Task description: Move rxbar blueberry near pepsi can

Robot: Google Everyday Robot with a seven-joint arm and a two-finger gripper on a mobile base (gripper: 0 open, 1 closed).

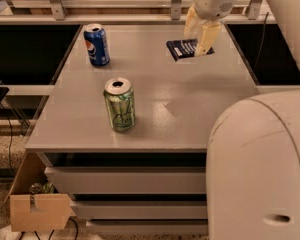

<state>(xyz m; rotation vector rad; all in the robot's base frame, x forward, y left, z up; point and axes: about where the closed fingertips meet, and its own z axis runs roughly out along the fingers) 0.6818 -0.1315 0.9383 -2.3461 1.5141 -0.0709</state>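
Observation:
The rxbar blueberry (181, 49) is a flat dark navy bar with white lettering, at the back right of the grey table (155, 124). My gripper (198, 45) comes down from the top right and is shut on the bar's right end, holding it well above the table. The pepsi can (96, 45), blue with a round logo, stands upright at the back left of the table, well to the left of the bar.
A green-and-white can (120, 104) with an open silver top stands in the middle left of the table. My white arm body (260, 169) fills the lower right. A cardboard box (37, 211) sits on the floor at lower left. A shelf rail (115, 19) runs behind the table.

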